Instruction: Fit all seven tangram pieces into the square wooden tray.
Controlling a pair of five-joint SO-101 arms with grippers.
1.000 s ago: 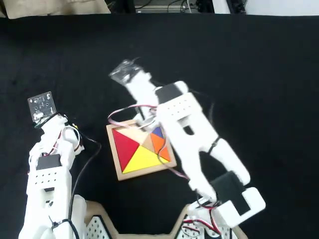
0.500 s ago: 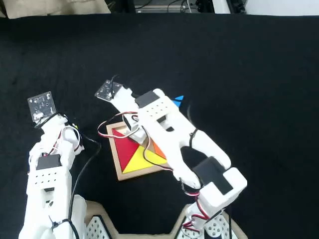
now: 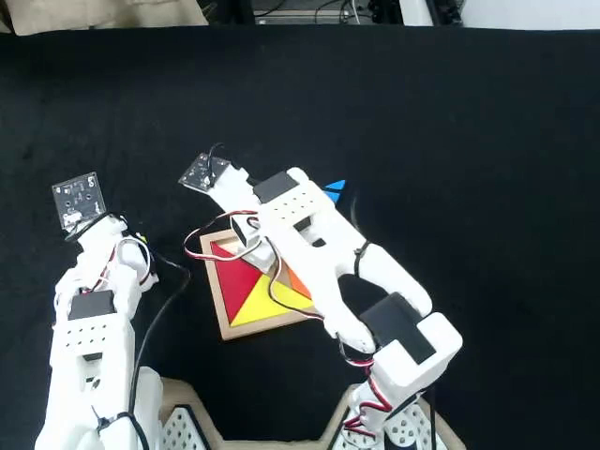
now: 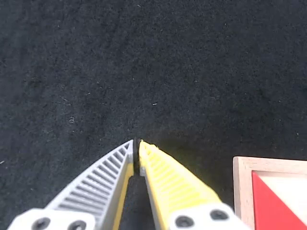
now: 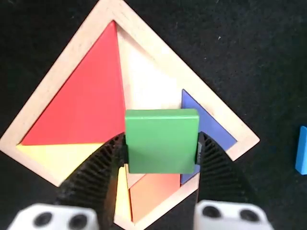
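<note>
So, tray: the square wooden tray [image 5: 72, 52] lies on the black cloth [image 3: 469, 141] near the arms' bases, turned corner-on in the right wrist view; the right arm [image 3: 319, 253] crosses above it in the high view.
Right gripper: the right gripper [image 5: 161, 142] hangs over the middle of the tray, its two dark fingers [image 5: 112, 153] pinching a green square piece [image 5: 161, 129] by opposite sides.
Green square: held flat, above the seam where the bare wood meets the coloured pieces; whether it touches the tray floor is hard to tell from this angle.
Pieces in the tray: a large red triangle [image 5: 81, 105], a yellow triangle [image 5: 57, 160] touching one of its short edges, an orange piece [image 5: 153, 191] and a dark blue triangle [image 5: 206, 124] against one rim.
Open space: a patch of bare wood [image 5: 144, 81] between the red and dark blue pieces.
Loose piece: a light blue piece [image 3: 335, 190] sits on the cloth outside the tray, beyond the right arm.
Left gripper: the left gripper [image 4: 136, 143] hovers over bare cloth beside the tray's rim [image 4: 242, 191], its grey and yellow fingers pressed together with nothing between them.
</note>
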